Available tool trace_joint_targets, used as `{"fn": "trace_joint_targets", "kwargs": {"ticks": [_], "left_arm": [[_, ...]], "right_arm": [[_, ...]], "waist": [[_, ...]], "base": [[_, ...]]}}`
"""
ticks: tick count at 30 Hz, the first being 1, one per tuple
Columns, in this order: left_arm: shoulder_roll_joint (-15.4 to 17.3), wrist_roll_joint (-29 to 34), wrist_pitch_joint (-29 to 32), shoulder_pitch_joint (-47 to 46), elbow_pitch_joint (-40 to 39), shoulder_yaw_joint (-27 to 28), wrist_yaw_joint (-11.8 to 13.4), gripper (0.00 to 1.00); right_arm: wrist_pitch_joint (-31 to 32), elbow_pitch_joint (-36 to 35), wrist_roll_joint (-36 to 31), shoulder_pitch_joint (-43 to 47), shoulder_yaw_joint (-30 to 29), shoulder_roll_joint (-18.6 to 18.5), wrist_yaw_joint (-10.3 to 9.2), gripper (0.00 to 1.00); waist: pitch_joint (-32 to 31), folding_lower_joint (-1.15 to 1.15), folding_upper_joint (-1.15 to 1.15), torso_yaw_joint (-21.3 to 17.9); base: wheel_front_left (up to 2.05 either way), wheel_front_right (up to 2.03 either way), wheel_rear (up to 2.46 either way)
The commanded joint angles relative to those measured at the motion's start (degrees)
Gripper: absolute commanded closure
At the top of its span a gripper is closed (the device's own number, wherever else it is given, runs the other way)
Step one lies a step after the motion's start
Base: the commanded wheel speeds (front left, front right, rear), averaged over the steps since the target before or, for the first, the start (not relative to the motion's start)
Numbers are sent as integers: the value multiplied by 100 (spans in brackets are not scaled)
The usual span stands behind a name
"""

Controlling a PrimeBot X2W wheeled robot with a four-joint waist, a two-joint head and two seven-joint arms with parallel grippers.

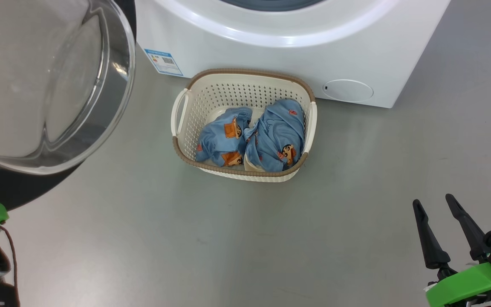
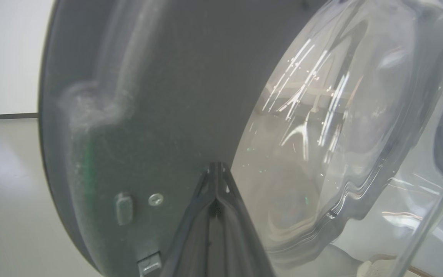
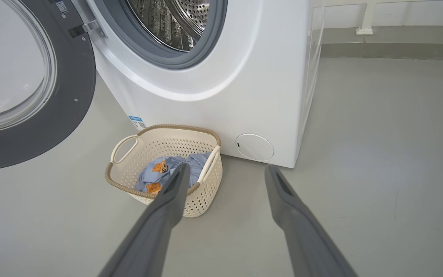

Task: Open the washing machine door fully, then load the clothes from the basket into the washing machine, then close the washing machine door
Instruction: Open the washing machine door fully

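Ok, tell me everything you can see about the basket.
The basket is a small rectangular tub with rounded corners, cream plastic by the look. Its walls are perforated, with a brown woven-look rim and a white handle on each short side. It stands upright on the grey floor, just in front of the machine; whether they touch is unclear. Crumpled blue clothes lie inside.

Left hand (image 2: 216, 171) pinched, right hand (image 1: 433, 200) spread.

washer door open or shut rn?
Open. The washing machine door stands swung out to the side, leaving the steel drum exposed.
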Motion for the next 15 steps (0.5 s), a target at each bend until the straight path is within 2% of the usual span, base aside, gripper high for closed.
{"fn": "trace_joint_targets", "kwargs": {"ticks": [1,15], "left_arm": [[307,88,-36,-151,-78,269,-19,100],[150,465,-36,-150,-218,580,-295,100]], "right_arm": [[22,-163,-66,-124,125,-54,9,0],[-39,-55,-34,-189,171,-1,9,0]], "waist": [[7,0,0,-6],[-120,0,0,-46]], "base": [[0,0,0],[0,0,0]]}}
